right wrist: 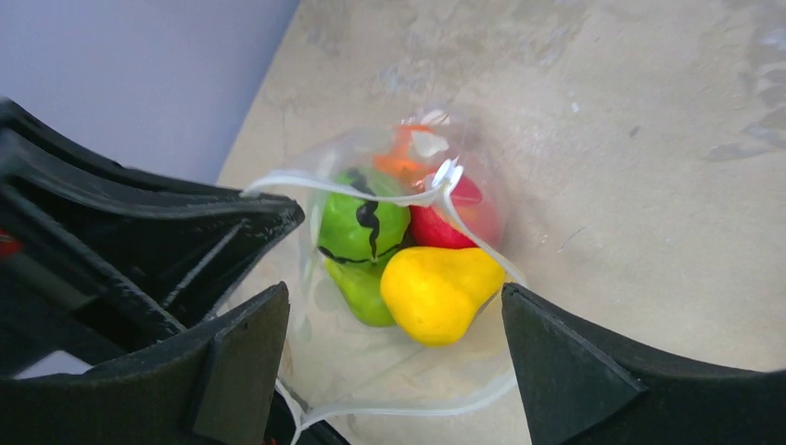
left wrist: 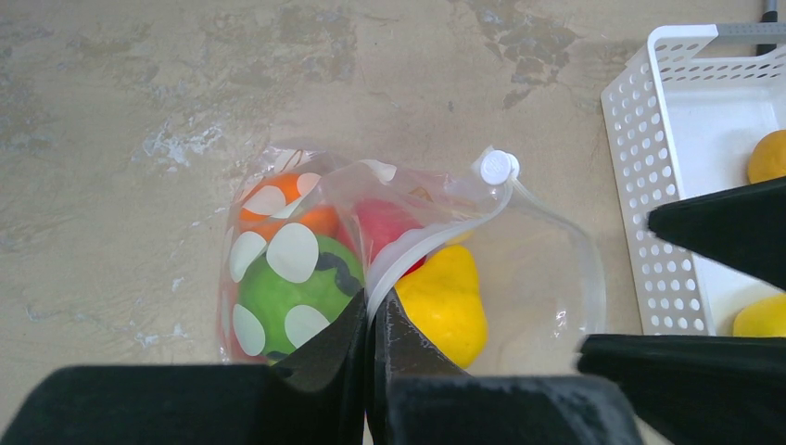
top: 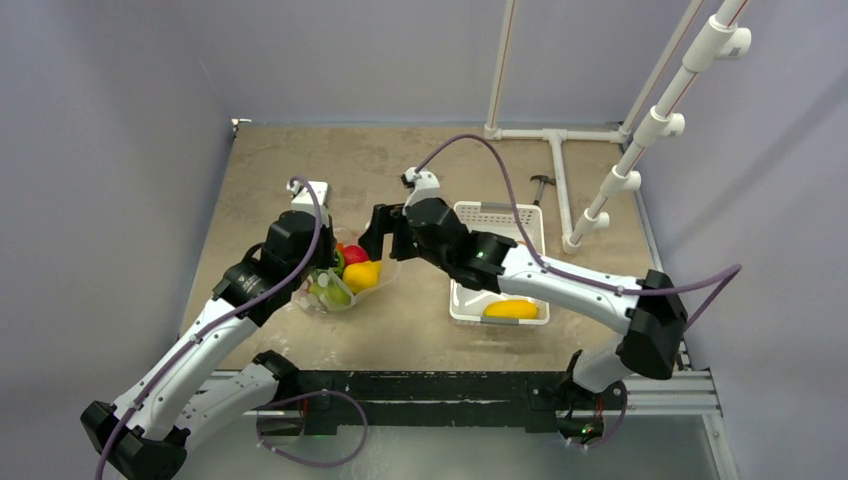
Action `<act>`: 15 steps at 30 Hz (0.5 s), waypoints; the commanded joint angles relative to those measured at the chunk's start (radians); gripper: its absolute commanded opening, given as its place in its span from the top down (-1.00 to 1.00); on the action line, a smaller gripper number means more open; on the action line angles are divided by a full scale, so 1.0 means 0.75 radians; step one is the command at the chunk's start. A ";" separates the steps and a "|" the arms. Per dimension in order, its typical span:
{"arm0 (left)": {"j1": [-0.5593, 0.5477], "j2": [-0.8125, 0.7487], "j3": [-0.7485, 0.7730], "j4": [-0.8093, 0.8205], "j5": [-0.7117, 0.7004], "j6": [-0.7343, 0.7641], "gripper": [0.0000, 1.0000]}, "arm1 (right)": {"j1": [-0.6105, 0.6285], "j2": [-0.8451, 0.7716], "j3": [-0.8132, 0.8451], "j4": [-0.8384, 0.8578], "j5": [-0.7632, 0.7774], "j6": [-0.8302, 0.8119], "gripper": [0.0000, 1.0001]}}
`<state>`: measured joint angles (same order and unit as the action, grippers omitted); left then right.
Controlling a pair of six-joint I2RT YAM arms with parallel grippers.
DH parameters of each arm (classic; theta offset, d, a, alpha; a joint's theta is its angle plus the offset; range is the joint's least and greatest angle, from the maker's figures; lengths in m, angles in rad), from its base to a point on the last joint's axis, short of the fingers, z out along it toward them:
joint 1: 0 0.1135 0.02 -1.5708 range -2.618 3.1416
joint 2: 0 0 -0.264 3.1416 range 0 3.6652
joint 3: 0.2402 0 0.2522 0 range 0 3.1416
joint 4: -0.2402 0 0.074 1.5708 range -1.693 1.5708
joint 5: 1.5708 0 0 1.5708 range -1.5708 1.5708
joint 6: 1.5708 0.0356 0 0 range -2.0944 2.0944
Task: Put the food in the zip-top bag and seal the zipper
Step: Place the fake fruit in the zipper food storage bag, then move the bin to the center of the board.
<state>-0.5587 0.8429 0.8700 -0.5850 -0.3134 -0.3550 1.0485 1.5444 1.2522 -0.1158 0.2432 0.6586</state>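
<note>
The clear zip-top bag (top: 352, 285) lies left of the basket with its mouth open. Inside it are a yellow pear-shaped fruit (right wrist: 436, 292), a red one (right wrist: 459, 221), an orange one (left wrist: 278, 206), a dark-striped green one (left wrist: 287, 297) and a yellow-green piece (right wrist: 363, 287). My left gripper (left wrist: 375, 311) is shut on the zipper strip (left wrist: 426, 241), holding one side of the mouth up; a white slider (left wrist: 498, 167) sits on it. My right gripper (right wrist: 394, 357) is open, its fingers (right wrist: 556, 357) straddling the bag's mouth just above it.
The white slotted basket (top: 530, 225) stands right of the bag and holds yellow fruit (top: 512, 309) and another orange-yellow piece (left wrist: 769, 156). A white pipe frame (top: 560, 170) stands at the back right. A wall bounds the table's left side.
</note>
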 commanded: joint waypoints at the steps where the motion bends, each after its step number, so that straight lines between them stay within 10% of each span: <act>1: 0.006 -0.023 -0.002 0.044 0.003 0.016 1.00 | 0.001 -0.108 0.001 -0.195 0.196 0.133 -0.70; 15: 0.005 -0.034 -0.002 0.044 0.033 0.019 1.00 | -0.119 -0.180 0.013 -0.819 0.520 0.509 -0.70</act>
<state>-0.5587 0.8337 0.8696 -0.5850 -0.3031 -0.3546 1.0058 1.4517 1.2530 -0.6041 0.5518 0.9546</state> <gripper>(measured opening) 0.003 0.852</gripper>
